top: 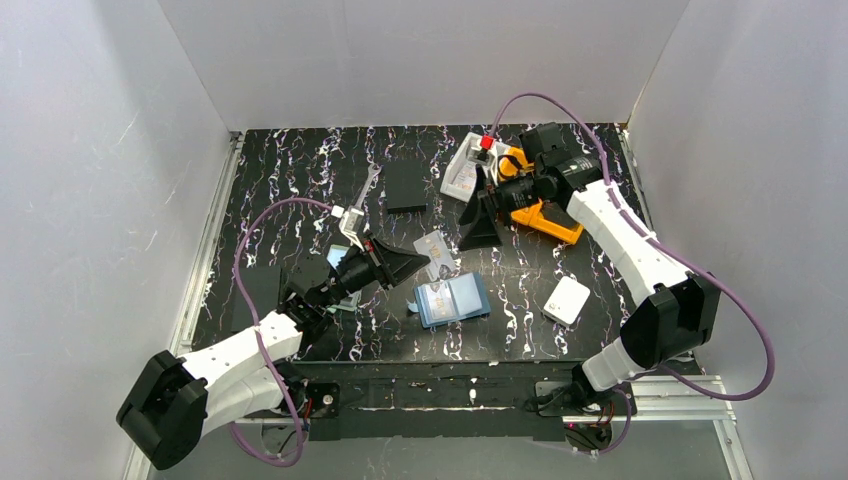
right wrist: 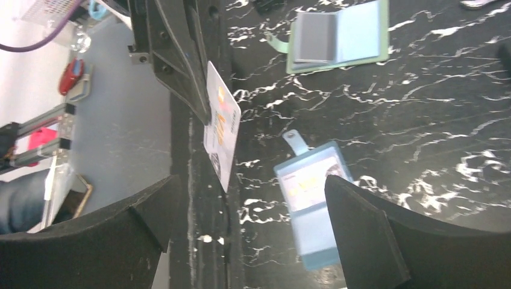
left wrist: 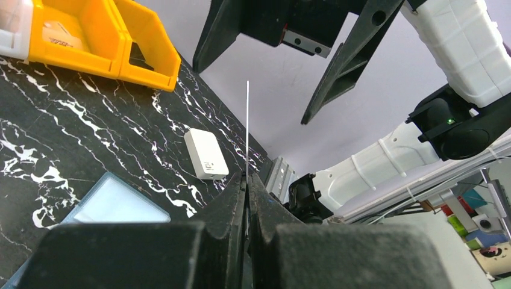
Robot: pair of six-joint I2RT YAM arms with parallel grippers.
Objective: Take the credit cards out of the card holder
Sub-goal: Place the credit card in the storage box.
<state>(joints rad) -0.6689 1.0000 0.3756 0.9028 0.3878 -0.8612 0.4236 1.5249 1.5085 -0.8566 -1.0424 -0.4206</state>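
Left gripper [top: 424,262] holds one credit card [top: 437,250] up; right gripper [top: 480,236] is wide open.
Top view: the blue card holder [top: 452,300] lies open on the table [top: 300,170], just beside the raised card. Left wrist view: the jaws squeeze the card, seen as a thin line. Right wrist view: its own jaws stand far apart, holding nothing.

No text, number or brand but "VIP" is legible in any view. The card [right wrist: 222,123] carries orange and dark print, the orange reading "VIP". A label [left wrist: 60,39] in the yellow bin [left wrist: 84,63] shows red lettering, too small to read. The white box [left wrist: 206,153] bears one small grey mark, illegible.
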